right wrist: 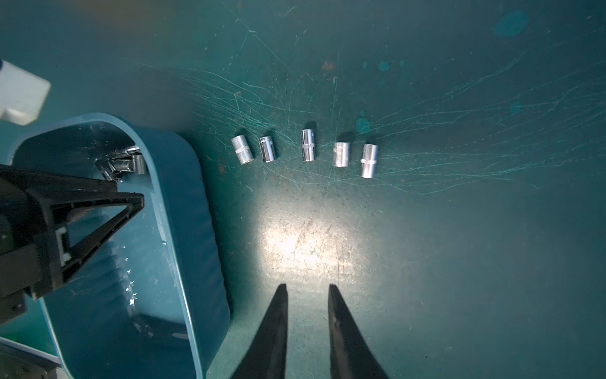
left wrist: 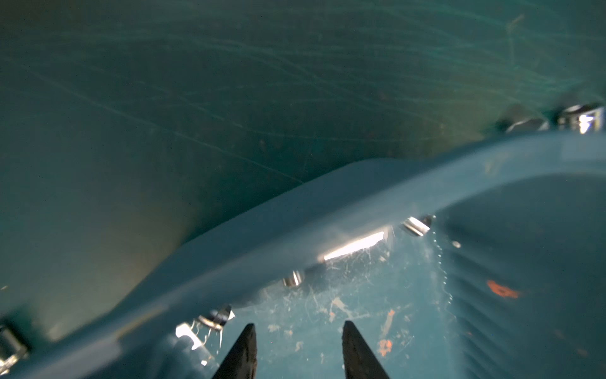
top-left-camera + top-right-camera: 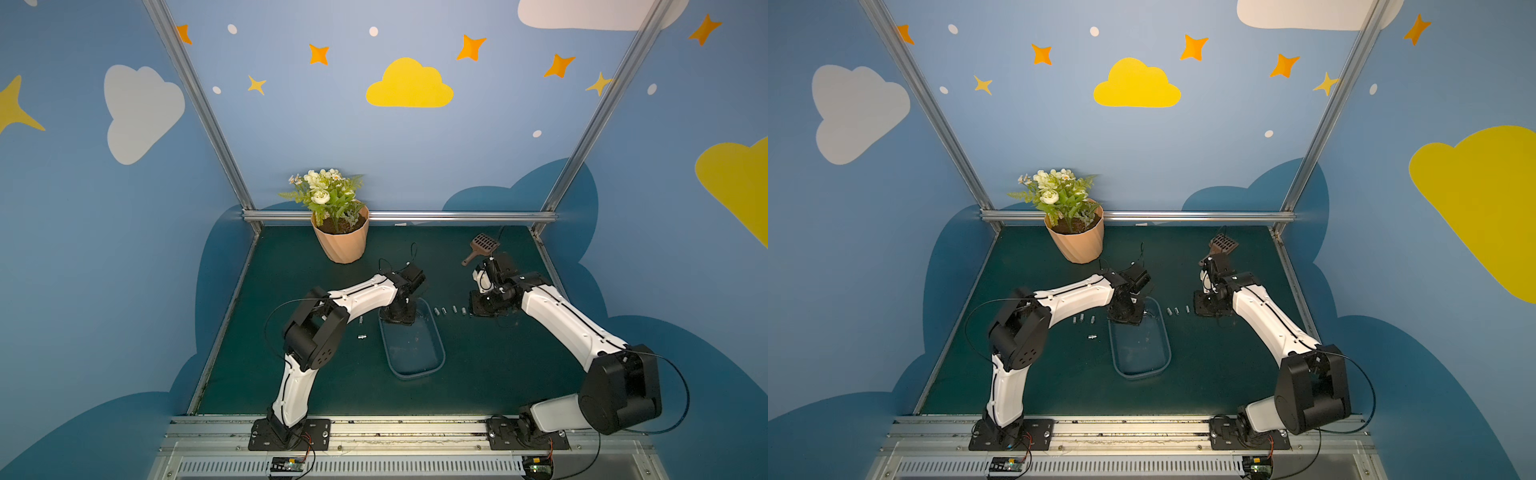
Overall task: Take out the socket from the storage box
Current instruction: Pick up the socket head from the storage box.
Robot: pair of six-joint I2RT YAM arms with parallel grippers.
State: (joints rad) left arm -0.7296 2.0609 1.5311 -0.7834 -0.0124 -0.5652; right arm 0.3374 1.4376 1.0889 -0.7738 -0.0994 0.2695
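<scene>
The left end effector [image 2: 299, 325], jaws apart and empty, sits inside the storage box [image 2: 328, 203] near sockets [image 1: 126, 162]; the right end effector [image 1: 307, 286], likewise apart, hovers above the desk [image 1: 459, 262].

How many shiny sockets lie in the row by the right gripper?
5 sockets, side by side on the mat, beside the box. More sit inside the box, partly hidden.

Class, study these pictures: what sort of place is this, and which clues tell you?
Probably a robot test booth: a left arm and a right arm bolted to a metal rail, an aluminium frame round a green mat, and walls painted with clouds.
</scene>
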